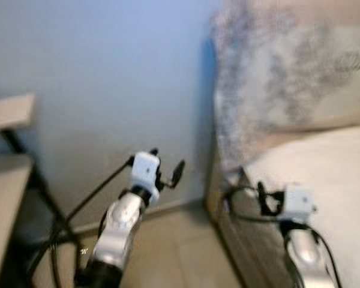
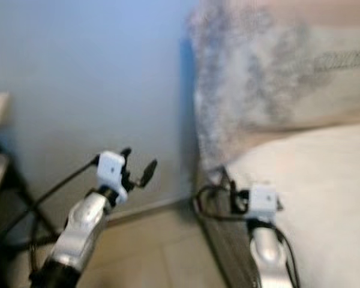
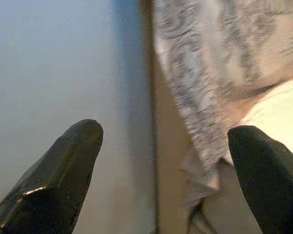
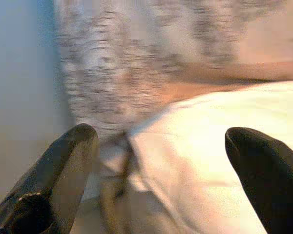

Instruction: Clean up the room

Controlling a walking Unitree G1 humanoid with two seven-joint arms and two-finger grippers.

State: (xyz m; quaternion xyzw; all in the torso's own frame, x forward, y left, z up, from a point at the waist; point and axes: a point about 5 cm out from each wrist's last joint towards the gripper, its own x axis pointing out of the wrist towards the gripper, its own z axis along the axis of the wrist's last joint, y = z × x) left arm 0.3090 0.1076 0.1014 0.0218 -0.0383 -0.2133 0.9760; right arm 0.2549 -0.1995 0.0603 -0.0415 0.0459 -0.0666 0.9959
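Setting: corner of a room, blurred; pale blue wall [image 1: 108,78] ahead, tiled floor [image 1: 168,252] below, bed [image 1: 342,180] at the robot's right.
Bed: cream cover over the mattress; grey-patterned pillow [image 1: 270,78] propped at the head, close to the wall.
Bed edge: fold of cover hanging loose at the near corner [image 3: 200,170], just beside the narrow gap between bed and wall.
Table: light wooden table [image 1: 6,186] on dark legs at the robot's left, cut by the frame edge.
Left pincer: left pincer [image 1: 168,171] raised over the floor between table and bed, aimed at the wall; fingers [image 3: 63,170] wide apart, nothing between them.
Right pincer: right pincer [image 1: 264,198] held over the near corner of the bed; fingers [image 4: 63,175] wide apart, nothing held.
Task object: nothing yet singled out; bed and pillow the only likely things to tidy, both lying ahead of the pincers and untouched.
Done: no finished step evident from the present state of the room.
Left: judged nearly all; probably an early stage, with cover and pillow perhaps to be straightened, and no loose litter discernible on the visible floor.
Uncertain: blur too strong to tell fine creases or small items on the bed.
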